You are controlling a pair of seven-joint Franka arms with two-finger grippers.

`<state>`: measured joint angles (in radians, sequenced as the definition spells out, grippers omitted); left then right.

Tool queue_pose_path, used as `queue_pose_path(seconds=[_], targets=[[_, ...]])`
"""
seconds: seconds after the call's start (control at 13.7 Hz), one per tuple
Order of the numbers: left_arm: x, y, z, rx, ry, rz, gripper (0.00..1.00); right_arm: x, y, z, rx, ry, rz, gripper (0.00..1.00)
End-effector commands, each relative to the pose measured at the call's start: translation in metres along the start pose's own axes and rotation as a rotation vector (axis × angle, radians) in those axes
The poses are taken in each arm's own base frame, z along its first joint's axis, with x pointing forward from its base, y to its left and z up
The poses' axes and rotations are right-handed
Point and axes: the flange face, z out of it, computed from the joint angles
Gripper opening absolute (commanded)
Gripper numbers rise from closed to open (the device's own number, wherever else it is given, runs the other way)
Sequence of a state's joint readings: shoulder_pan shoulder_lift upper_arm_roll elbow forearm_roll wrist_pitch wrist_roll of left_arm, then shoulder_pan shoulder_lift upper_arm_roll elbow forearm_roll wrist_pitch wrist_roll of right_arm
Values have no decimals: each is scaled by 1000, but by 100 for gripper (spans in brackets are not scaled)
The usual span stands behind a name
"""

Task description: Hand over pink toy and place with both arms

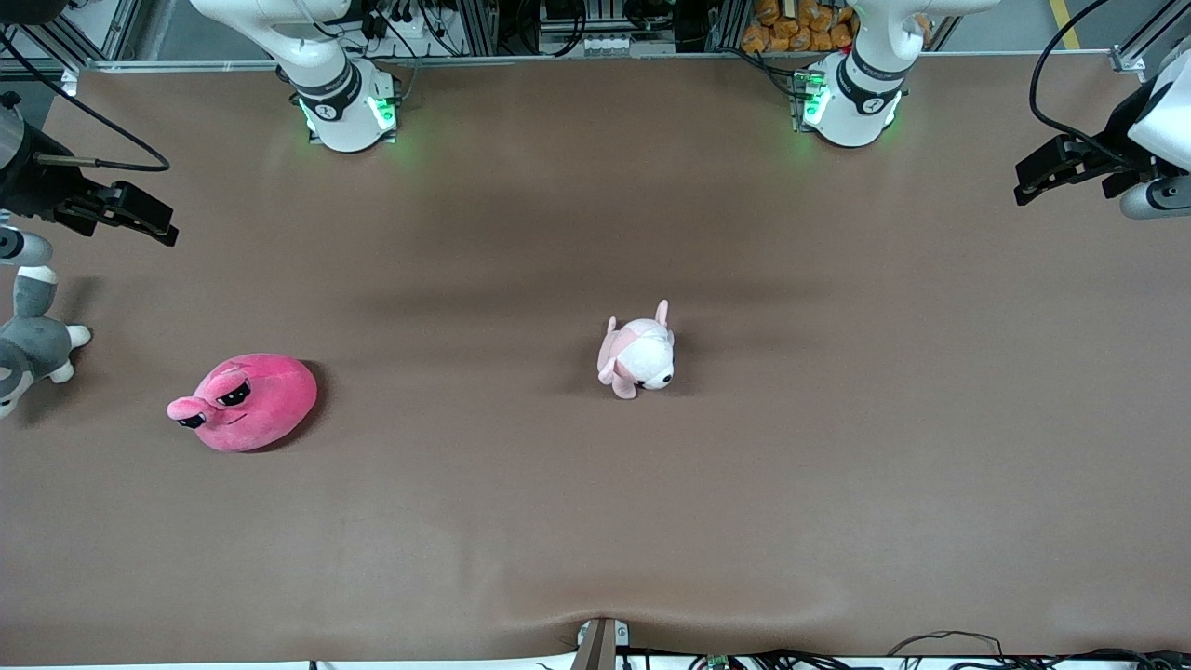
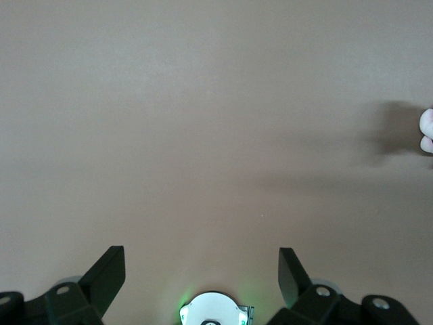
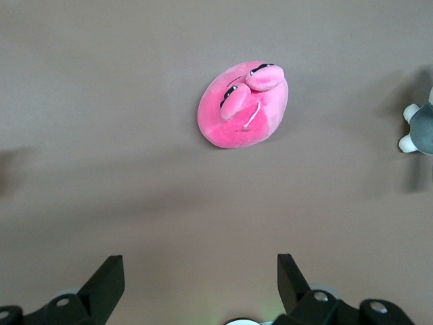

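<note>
Pink toy (image 1: 247,402) on bench (image 1: 595,521), right arm's end; right gripper (image 1: 153,223) closest, jaws released. Left gripper (image 1: 1037,181) waits, jaws released.

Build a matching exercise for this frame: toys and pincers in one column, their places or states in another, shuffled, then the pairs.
Column one:
1. pink toy
2. pale puppy plush
3. grey-and-white plush
4. left pincer
5. right pincer

Column two:
A. mid-table, between the two ends
B. open, empty, up over the left arm's end of the table
C. at the table edge, right arm's end, partly out of view
D. open, empty, above the grey-and-white plush
E. lying untouched toward the right arm's end, droopy eyes up

Pairs: 1-E, 2-A, 3-C, 4-B, 5-D
</note>
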<state>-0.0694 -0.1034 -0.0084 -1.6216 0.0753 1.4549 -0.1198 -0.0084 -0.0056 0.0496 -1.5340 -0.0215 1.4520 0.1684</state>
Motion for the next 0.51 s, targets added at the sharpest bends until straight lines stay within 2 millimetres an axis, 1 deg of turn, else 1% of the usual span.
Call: queue_pose_path(seconds=[0.0, 0.44], targets=[[-4, -2, -7, 23, -12, 2, 100, 1, 8, 1, 16, -8, 4, 100], [-6, -4, -7, 24, -23, 5, 100, 2, 12, 2, 15, -9, 12, 100]])
